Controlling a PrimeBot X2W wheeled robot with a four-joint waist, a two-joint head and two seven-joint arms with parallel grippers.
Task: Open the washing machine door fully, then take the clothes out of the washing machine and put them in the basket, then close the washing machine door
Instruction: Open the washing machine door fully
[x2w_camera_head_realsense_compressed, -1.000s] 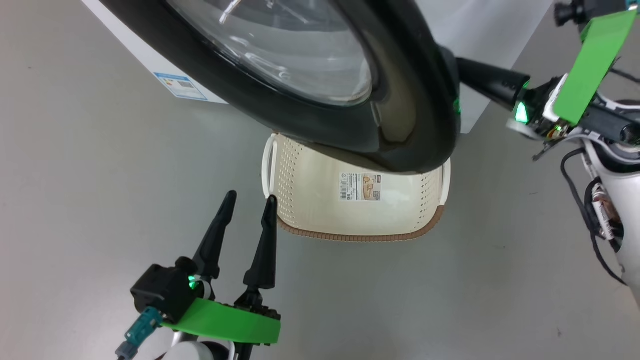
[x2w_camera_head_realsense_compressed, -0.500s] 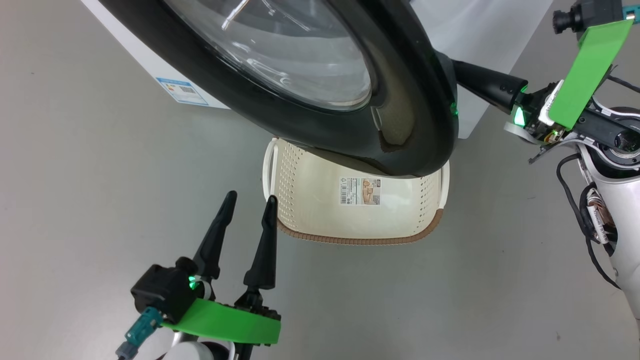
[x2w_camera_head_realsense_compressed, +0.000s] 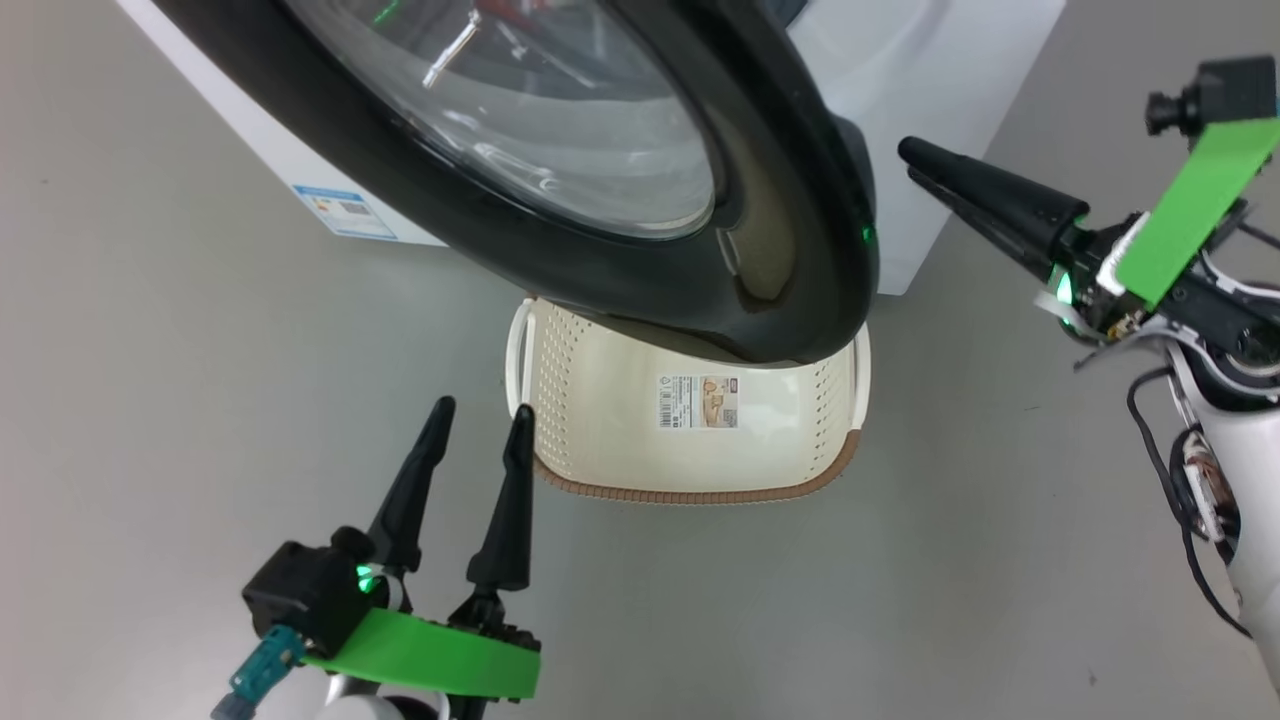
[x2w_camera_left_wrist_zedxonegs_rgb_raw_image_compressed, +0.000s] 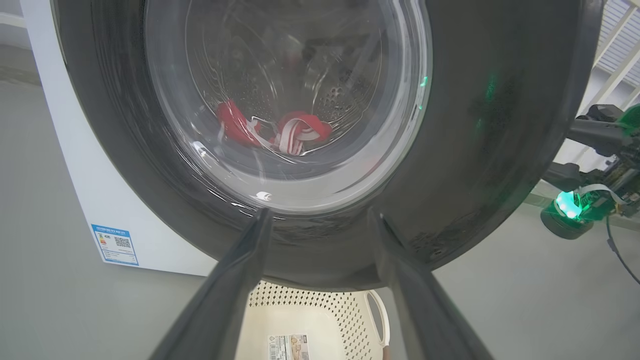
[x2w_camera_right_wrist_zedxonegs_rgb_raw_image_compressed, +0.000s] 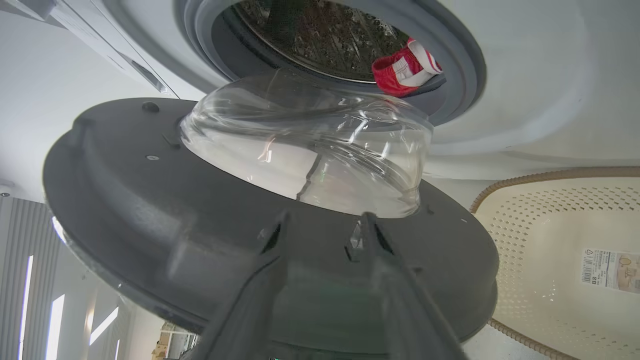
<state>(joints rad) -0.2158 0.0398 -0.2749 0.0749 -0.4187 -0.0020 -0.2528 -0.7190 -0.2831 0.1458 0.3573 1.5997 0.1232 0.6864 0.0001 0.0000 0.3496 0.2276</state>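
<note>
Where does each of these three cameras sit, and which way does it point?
Head view: on the head, looking down at the washing machine door, the basket and floor; both arms' jaws show.
Left wrist view: on the left wrist, facing the door's outside; left fingers at bottom.
Right wrist view: on the right wrist, facing the door's inside and the drum; right fingers at bottom.
Shared: both wrist views catch the red clothes in the drum.

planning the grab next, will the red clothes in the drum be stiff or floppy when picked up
Probably floppy: the clothes lie crumpled in folds in the drum, so they should drape when lifted. Likely light: thin fabric, a small heap. Trailing ends may drag over the rubber ring.
</note>
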